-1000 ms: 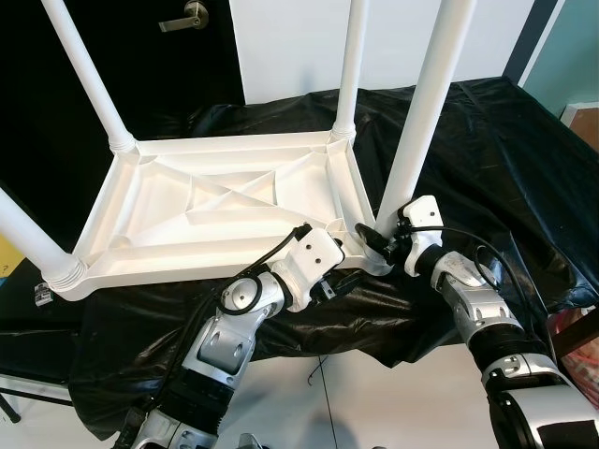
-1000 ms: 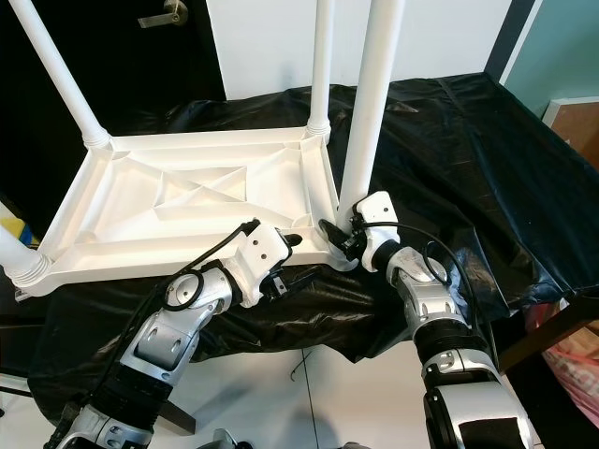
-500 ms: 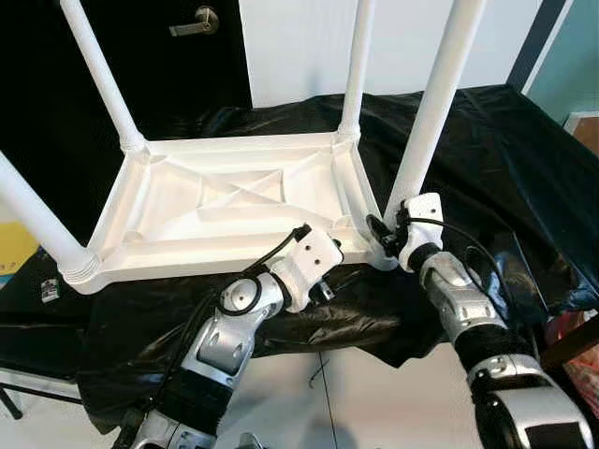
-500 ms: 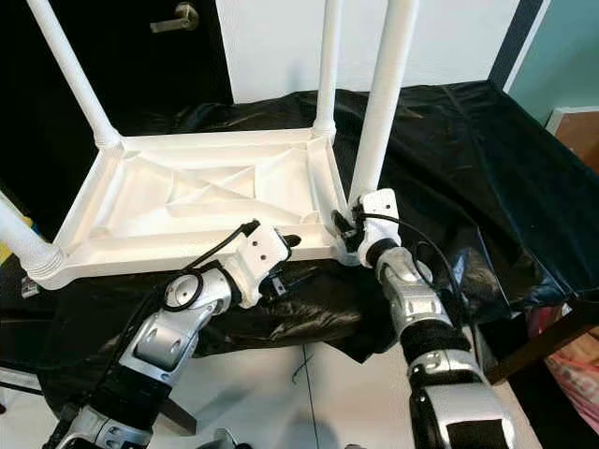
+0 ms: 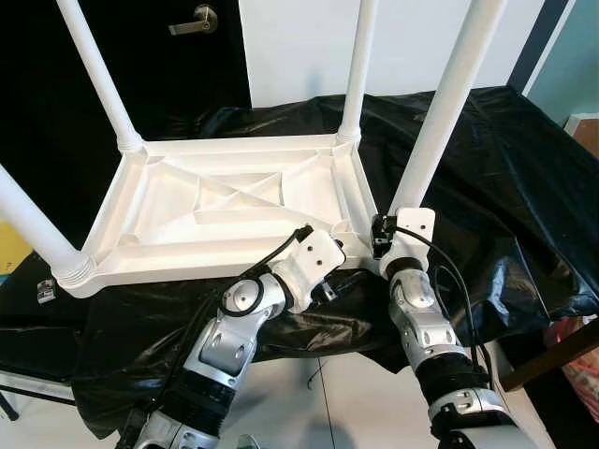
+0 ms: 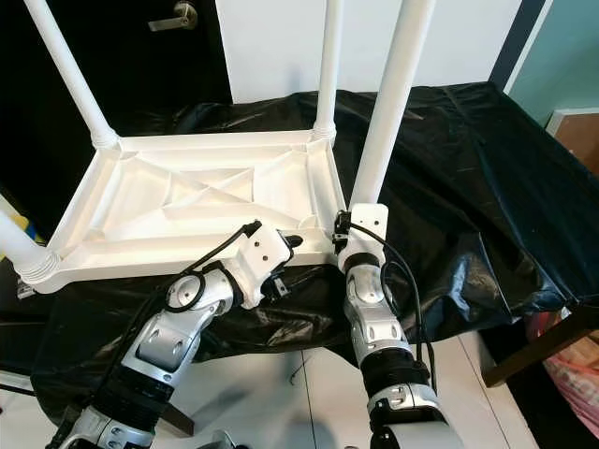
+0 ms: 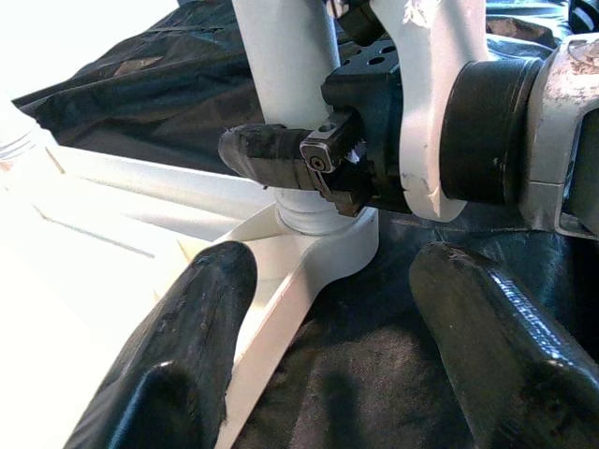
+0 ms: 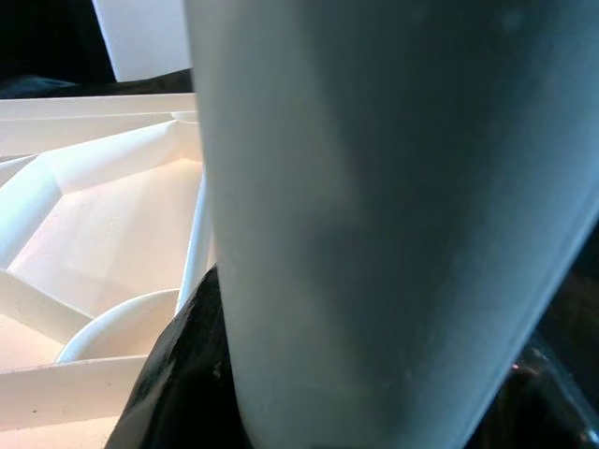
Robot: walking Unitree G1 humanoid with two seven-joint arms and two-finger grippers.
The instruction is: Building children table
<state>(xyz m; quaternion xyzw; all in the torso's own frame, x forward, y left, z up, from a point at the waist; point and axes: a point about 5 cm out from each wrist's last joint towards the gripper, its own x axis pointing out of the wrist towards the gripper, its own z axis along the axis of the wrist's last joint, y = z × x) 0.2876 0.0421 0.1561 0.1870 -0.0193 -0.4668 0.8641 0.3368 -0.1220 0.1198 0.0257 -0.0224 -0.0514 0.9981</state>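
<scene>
- The left hand (image 5: 328,281) sits at the near edge of the upturned table (image 5: 234,210), its two thick black fingers (image 7: 197,346) spread wide. One lies over the white rim, the other hangs over the black cover, and it holds nothing. Judging by the pose, it is there to brace the frame so it does not slide.
- The right hand (image 7: 309,168) is at the near right corner, its fingers closed around the base of the near right leg (image 5: 440,112). In its own wrist view the leg's smooth white tube fills the space between the pads. That grip likely serves to seat or turn the leg in its socket.
- The leg rises from a round collar moulded into the corner, and it looks upright.
- The table lies top down on the worktop (image 5: 524,187), probably so the sockets face up for the legs. It is glossy white moulded plastic, its underside crossed by raised ribs.
- The near left leg (image 5: 33,224) has a ribbed collar. The far left leg (image 5: 98,75) and far right leg (image 5: 357,65) have ribbed collars too.
- A crinkled, shiny black plastic sheet covers the worktop.
- Beyond stand a dark door with a lever handle (image 5: 195,19) and a white wall.
</scene>
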